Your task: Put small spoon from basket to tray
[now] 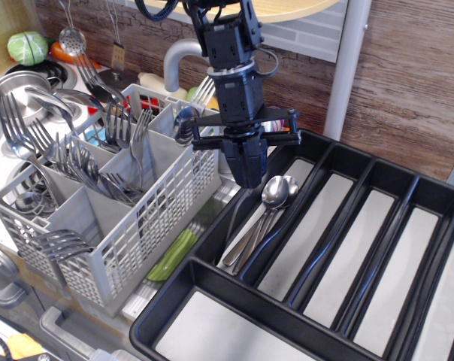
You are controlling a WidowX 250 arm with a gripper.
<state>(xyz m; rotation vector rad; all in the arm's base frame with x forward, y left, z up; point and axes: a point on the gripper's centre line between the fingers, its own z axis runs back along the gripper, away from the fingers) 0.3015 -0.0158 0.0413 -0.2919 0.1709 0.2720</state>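
The grey lattice basket (pixel 148 226) stands at the left, its compartments full of forks (pixel 69 162), with a spoon bowl (pixel 186 120) at its back corner. The black tray (pixel 212 297) lies at the right. My gripper (pixel 248 179) points straight down over the tray's leftmost long compartment, fingers close together. A thin curved metal strip, seemingly the small spoon (pixel 232 222) seen edge-on, hangs from the fingertips down into that compartment. Two or three spoons (pixel 276 192) lie there just right of the gripper.
A grey tap (pixel 178 56) curves up behind the basket and gripper. A pot and utensils fill the stove area (pixel 24 86) at far left. A green object (pixel 174 254) lies between basket and tray. A white post (pixel 347 68) stands behind the tray.
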